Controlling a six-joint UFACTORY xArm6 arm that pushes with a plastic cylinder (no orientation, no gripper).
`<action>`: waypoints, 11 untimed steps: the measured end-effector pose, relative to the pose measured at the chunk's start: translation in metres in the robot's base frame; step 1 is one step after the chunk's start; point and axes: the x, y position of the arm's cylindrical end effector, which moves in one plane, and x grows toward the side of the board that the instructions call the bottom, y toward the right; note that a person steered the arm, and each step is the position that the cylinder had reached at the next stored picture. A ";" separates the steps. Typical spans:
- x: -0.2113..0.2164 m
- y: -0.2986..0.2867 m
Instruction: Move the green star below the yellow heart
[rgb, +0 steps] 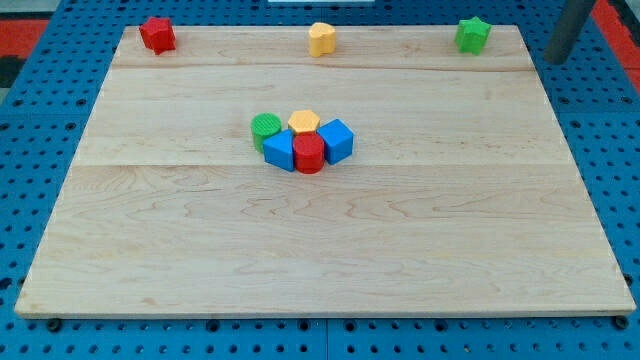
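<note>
The green star sits at the board's top right corner area. The yellow heart sits at the top edge, near the middle. My tip is at the view's top right, off the board's right edge, to the right of the green star and apart from it. The rod rises out of the view's top.
A red block sits at the top left. A cluster sits at mid-board: a green cylinder, a yellow hexagon, a red cylinder, and two blue blocks. The wooden board lies on a blue pegboard.
</note>
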 end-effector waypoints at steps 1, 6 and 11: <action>-0.051 -0.003; -0.019 -0.144; 0.013 -0.246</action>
